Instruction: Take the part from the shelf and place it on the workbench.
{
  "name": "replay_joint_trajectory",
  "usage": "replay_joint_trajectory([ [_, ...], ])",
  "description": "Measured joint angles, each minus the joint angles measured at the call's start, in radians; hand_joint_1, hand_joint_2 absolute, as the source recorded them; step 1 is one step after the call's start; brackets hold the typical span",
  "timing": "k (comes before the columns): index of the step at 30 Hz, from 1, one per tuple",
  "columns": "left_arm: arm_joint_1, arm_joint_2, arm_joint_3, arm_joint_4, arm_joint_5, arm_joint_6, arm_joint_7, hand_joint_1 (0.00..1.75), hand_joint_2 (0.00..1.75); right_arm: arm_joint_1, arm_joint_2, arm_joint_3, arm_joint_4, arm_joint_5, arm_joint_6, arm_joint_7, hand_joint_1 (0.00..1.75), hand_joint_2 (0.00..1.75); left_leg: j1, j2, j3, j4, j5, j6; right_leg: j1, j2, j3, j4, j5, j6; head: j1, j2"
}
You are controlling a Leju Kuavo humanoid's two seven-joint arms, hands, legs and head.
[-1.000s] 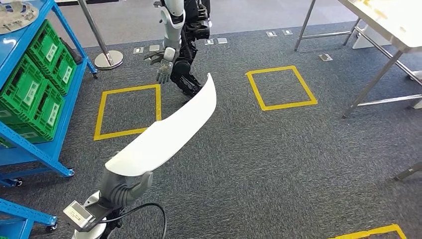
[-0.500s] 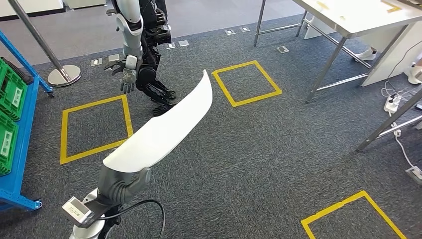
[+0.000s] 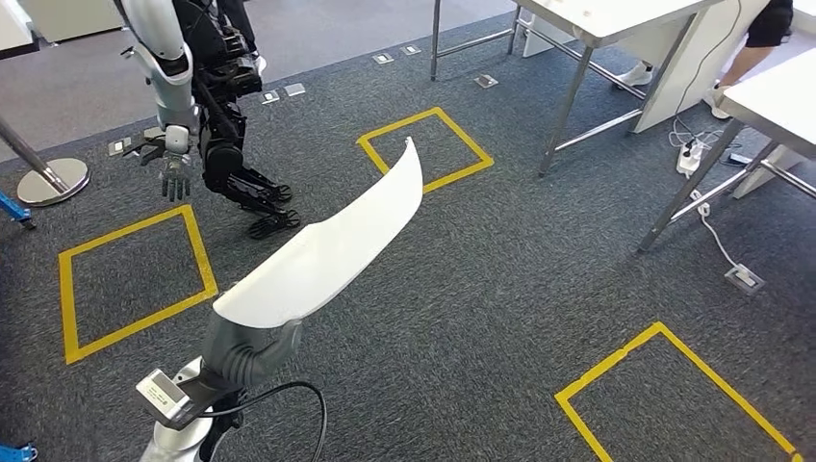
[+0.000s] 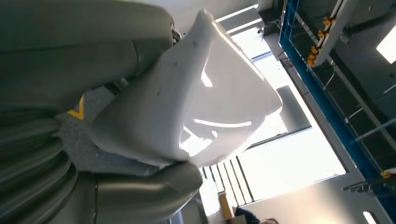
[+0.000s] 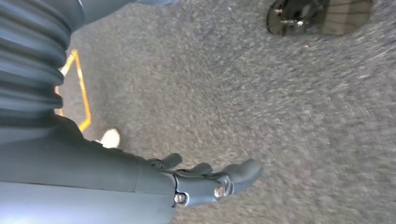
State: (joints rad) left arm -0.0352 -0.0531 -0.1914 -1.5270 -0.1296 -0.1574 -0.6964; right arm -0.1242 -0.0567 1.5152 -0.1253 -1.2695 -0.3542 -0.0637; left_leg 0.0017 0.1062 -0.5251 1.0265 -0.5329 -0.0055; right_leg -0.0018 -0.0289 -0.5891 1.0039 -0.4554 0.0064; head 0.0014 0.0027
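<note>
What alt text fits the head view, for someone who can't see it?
The robot's left hand holds a long, curved white part out over grey carpet marked with yellow tape squares. A second humanoid robot stands beyond it, and white workbenches on metal legs stand further off to the right.

I logged the part [image 3: 327, 252] as a long, curved white panel, glossy and smooth, broad at its near end and tapering to a narrow upturned tip at the far end; it was gripped at the broad end by the left hand [image 3: 248, 348] and carried above the grey carpet, slanting up and away from me; the workbench [image 3: 616, 17], a pale tabletop on metal legs, stood well apart from the part; in the left wrist view the part [image 4: 196, 102] showed bright reflections on its underside.
</note>
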Motion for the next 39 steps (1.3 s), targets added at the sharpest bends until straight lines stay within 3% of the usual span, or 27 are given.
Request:
replay_joint_trajectory([
  [1,-0.001,0.0,0.0,0.0,0.001,0.0,-0.001,1.75,1.75,0.0,0.0,0.0,0.0,-0.001,-0.001,0.0,0.0,1.75,0.002,-0.027,-0.011,0.03,-0.02,-0.005,-0.004,0.011,0.003,-0.004,0.003,-0.005,-0.002,0.0],
  [3,0.001,0.002,0.0,0.003,0.004,0.0,-0.002,1.75,1.75,-0.003,0.0,0.0,0.0,-0.001,0.0,0.0,0.0,1.75,0.005,-0.085,-0.065,0.148,-0.082,-0.012,-0.008,0.033,0.004,-0.005,0.005,-0.011,-0.01,0.0],
  [5,0.004,0.004,0.0,0.008,0.005,0.001,-0.002,1.75,1.75,-0.004,0.0,0.0,0.0,0.001,0.002,0.001,0.0,1.75,0.007,-0.098,-0.124,0.26,-0.12,-0.016,-0.008,0.061,0.002,-0.003,0.005,-0.013,-0.015,0.0],
  [6,0.004,0.005,0.0,0.01,0.005,0.0,-0.002,1.75,1.75,-0.003,0.0,0.0,0.0,0.003,0.004,0.002,0.0,1.75,0.008,-0.099,-0.133,0.271,-0.11,-0.016,-0.008,0.076,0.002,-0.001,0.004,-0.012,-0.016,0.0],
  [8,0.003,0.007,0.0,0.012,0.005,0.0,-0.002,1.75,1.75,-0.002,0.0,0.001,0.0,0.006,0.008,0.004,0.0,1.75,0.012,-0.11,-0.094,0.176,-0.04,-0.016,-0.011,0.105,0.002,0.004,0.003,-0.008,-0.019,0.0],
  [9,0.001,0.007,0.0,0.012,0.005,0.001,-0.002,1.75,1.75,-0.003,0.0,0.001,0.0,0.008,0.011,0.006,0.0,1.75,0.015,-0.132,-0.064,0.107,-0.009,-0.016,-0.011,0.118,0.002,0.007,0.002,-0.003,-0.02,0.0],
  [11,-0.002,0.007,0.0,0.014,0.005,0.002,-0.002,1.75,1.75,-0.005,0.0,0.001,0.0,0.012,0.016,0.009,0.0,1.75,0.018,-0.164,-0.026,0.016,0.022,-0.01,-0.012,0.142,-0.005,0.013,0.002,0.011,-0.022,0.0],
  [12,-0.003,0.008,0.0,0.015,0.005,0.003,-0.002,1.75,1.75,-0.005,0.0,0.001,0.0,0.013,0.016,0.011,0.0,1.75,0.017,-0.171,-0.023,0.006,0.02,-0.005,-0.012,0.15,-0.009,0.013,0.004,0.018,-0.022,0.0],
  [14,-0.005,0.008,0.0,0.016,0.005,0.004,-0.002,1.75,1.75,-0.003,0.0,0.001,0.0,0.013,0.016,0.013,0.0,1.75,0.011,-0.152,-0.025,0.004,0.026,0.011,-0.016,0.166,-0.015,0.008,0.01,0.033,-0.021,0.0],
  [16,-0.009,0.007,0.0,0.016,0.005,0.005,-0.003,1.75,1.75,-0.001,0.0,0.001,0.0,0.013,0.016,0.013,0.0,1.75,0.012,-0.131,-0.023,-0.001,0.031,0.025,-0.016,0.138,-0.026,0.026,-0.001,0.043,-0.016,0.0],
  [17,-0.011,0.006,0.0,0.016,0.005,0.005,-0.003,1.75,1.75,-0.001,0.001,0.001,0.0,0.013,0.016,0.014,0.0,1.75,0.013,-0.119,-0.024,-0.004,0.033,0.031,-0.014,0.109,-0.044,0.062,-0.023,0.045,-0.011,0.0],
  [19,-0.008,0.006,0.001,0.017,0.005,0.006,-0.004,1.75,1.75,-0.006,0.001,0.001,0.0,0.013,0.015,0.013,0.0,1.75,0.01,-0.092,-0.026,-0.005,0.033,0.037,-0.011,0.055,-0.103,0.188,-0.088,0.048,-0.002,0.0],
  [21,-0.003,0.007,0.001,0.018,0.005,0.008,-0.004,1.75,1.75,-0.006,0.001,0.001,0.0,0.013,0.015,0.012,0.0,1.75,0.007,-0.063,-0.027,-0.004,0.032,0.039,-0.011,0.043,-0.147,0.285,-0.121,0.049,0.0,0.0],
  [22,-0.001,0.008,0.001,0.019,0.005,0.01,-0.004,1.75,1.75,-0.005,0.001,0.001,0.0,0.013,0.015,0.01,0.0,1.75,0.006,-0.049,-0.027,-0.003,0.031,0.039,-0.011,0.041,-0.143,0.282,-0.111,0.048,0.001,0.0],
  [23,0.0,0.008,0.001,0.019,0.005,0.012,-0.004,1.75,1.75,-0.004,0.001,0.001,0.0,0.012,0.015,0.009,0.0,1.75,0.005,-0.036,-0.026,-0.003,0.029,0.039,-0.01,0.036,-0.118,0.239,-0.085,0.045,0.001,0.0],
  [25,-0.002,0.007,0.001,0.019,0.005,0.017,-0.004,1.75,1.75,-0.005,0.0,0.001,0.0,0.011,0.013,0.006,0.0,1.75,0.003,-0.013,-0.021,-0.002,0.025,0.035,-0.004,-0.007,-0.039,0.1,-0.03,0.035,0.003,0.0],
  [27,-0.005,0.007,0.001,0.018,0.006,0.019,-0.004,1.75,1.75,-0.009,-0.001,0.001,0.0,0.01,0.007,0.004,0.0,1.75,-0.001,0.006,-0.017,-0.002,0.021,0.025,0.005,-0.045,0.003,0.019,-0.011,0.02,0.003,0.0],
  [28,-0.006,0.007,0.001,0.018,0.006,0.019,-0.004,1.75,1.75,-0.011,-0.002,0.001,0.0,0.005,0.001,0.003,0.0,1.75,-0.002,0.016,-0.014,-0.003,0.019,0.02,0.008,-0.047,0.003,0.012,-0.013,0.013,0.002,0.0],
  [30,-0.01,0.007,0.001,0.017,0.006,0.019,-0.004,1.75,1.75,-0.01,-0.008,0.0,0.0,-0.013,-0.013,0.001,0.0,1.75,-0.001,0.025,-0.008,-0.005,0.015,0.007,0.005,-0.021,0.001,0.006,-0.007,0.003,0.001,0.0],
  [32,-0.013,0.008,0.001,0.016,0.007,0.019,-0.005,1.75,1.75,-0.009,-0.017,0.0,0.001,-0.033,-0.026,0.0,0.0,1.75,0.002,-0.024,-0.021,0.034,-0.013,-0.005,-0.003,0.003,0.004,-0.001,0.0,-0.006,-0.002,0.0],
  [34,-0.013,0.011,0.001,0.017,0.007,0.019,-0.005,1.75,1.75,-0.012,-0.032,0.0,0.002,-0.048,-0.037,0.001,0.0,1.75,0.006,-0.083,-0.076,0.151,-0.074,-0.014,-0.008,0.028,0.003,-0.002,0.003,-0.012,-0.01,0.0],
  [36,-0.013,0.015,0.001,0.02,0.008,0.019,-0.004,1.75,1.75,-0.013,-0.053,-0.001,0.003,-0.066,-0.049,0.001,0.0,1.75,0.008,-0.096,-0.134,0.263,-0.111,-0.018,-0.008,0.057,0.001,-0.001,0.004,-0.013,-0.015,0.0],
  [37,-0.014,0.017,0.001,0.021,0.008,0.019,-0.004,1.75,1.75,-0.012,-0.064,-0.001,0.003,-0.074,-0.053,0.001,0.0,1.75,0.008,-0.097,-0.143,0.274,-0.103,-0.018,-0.008,0.072,0.001,0.001,0.004,-0.013,-0.016,0.0],
  [38,-0.015,0.019,0.001,0.021,0.008,0.019,-0.004,1.75,1.75,-0.011,-0.075,-0.002,0.005,-0.08,-0.057,0.002,0.0,1.75,0.009,-0.099,-0.132,0.244,-0.074,-0.018,-0.009,0.087,0.002,0.002,0.003,-0.011,-0.018,0.0],
  [39,-0.017,0.02,0.001,0.021,0.008,0.018,-0.004,1.75,1.75,-0.011,-0.086,-0.002,0.006,-0.085,-0.059,0.004,0.0,1.75,0.011,-0.11,-0.104,0.179,-0.034,-0.016,-0.01,0.102,0.003,0.003,0.003,-0.008,-0.019,0.0],
])
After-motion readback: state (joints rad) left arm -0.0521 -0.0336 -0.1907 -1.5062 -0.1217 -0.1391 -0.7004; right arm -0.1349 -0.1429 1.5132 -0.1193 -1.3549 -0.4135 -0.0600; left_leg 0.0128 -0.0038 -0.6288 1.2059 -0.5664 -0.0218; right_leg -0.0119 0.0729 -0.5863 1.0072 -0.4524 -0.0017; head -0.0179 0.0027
